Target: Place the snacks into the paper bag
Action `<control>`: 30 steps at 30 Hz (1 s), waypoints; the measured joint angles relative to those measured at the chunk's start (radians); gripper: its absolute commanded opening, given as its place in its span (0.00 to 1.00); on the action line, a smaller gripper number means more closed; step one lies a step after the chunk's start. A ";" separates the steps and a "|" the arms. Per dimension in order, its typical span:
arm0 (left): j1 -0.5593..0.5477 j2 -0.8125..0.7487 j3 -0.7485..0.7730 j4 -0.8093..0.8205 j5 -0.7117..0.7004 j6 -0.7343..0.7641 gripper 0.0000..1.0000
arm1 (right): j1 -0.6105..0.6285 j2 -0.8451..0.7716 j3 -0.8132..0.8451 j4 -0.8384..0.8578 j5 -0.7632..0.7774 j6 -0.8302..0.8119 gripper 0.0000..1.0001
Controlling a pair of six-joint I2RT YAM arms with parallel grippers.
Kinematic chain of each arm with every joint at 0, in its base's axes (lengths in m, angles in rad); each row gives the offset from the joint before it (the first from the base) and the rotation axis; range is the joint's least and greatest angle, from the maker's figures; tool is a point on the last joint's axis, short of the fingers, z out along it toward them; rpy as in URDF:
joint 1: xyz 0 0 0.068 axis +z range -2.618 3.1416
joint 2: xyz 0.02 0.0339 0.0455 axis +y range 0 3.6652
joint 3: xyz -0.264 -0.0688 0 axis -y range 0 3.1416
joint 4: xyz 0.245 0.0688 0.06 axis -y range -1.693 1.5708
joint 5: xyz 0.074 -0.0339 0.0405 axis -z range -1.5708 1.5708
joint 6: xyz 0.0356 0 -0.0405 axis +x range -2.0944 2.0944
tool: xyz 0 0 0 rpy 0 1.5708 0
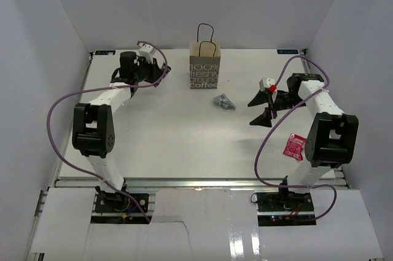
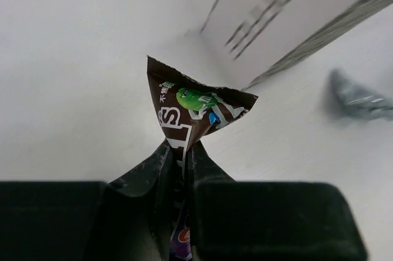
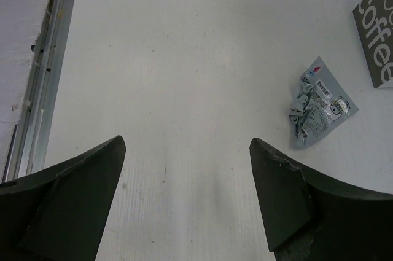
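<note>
The paper bag [image 1: 204, 64] stands upright at the back middle of the table. My left gripper [image 2: 183, 150] is shut on a dark purple-brown packet [image 2: 191, 109], held just left of the bag; in the top view this gripper [image 1: 161, 74] is level with the bag's middle. A silvery grey packet [image 1: 224, 102] lies in front of the bag and also shows in the right wrist view [image 3: 318, 104]. My right gripper [image 1: 260, 109] is open and empty, right of that packet, over bare table [image 3: 187, 144]. A red packet [image 1: 294, 146] lies by the right arm.
White walls enclose the table on three sides. The bag's blurred side [image 2: 288, 9] and the grey packet [image 2: 359, 101] show in the left wrist view. The bag's corner [image 3: 377, 27] shows in the right wrist view, with a metal rail [image 3: 46, 70] at the left.
</note>
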 measured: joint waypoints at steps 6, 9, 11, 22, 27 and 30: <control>-0.089 -0.102 0.108 0.178 0.136 -0.085 0.16 | 0.000 0.005 0.011 0.000 -0.007 0.008 0.87; -0.132 -0.085 0.190 0.237 0.167 -0.116 0.17 | 0.001 0.005 0.010 0.000 -0.008 0.010 0.87; -0.151 -0.046 0.261 0.264 0.182 -0.144 0.18 | 0.001 0.005 0.009 0.000 -0.008 0.011 0.87; -0.208 0.353 0.657 0.407 0.174 -0.347 0.20 | 0.001 -0.026 -0.043 0.000 -0.021 0.012 0.87; -0.211 0.426 0.672 0.446 0.174 -0.417 0.23 | 0.001 -0.032 -0.058 0.000 -0.024 0.012 0.87; -0.211 0.426 0.671 0.465 0.174 -0.436 0.36 | 0.002 -0.031 -0.060 0.001 -0.024 0.013 0.88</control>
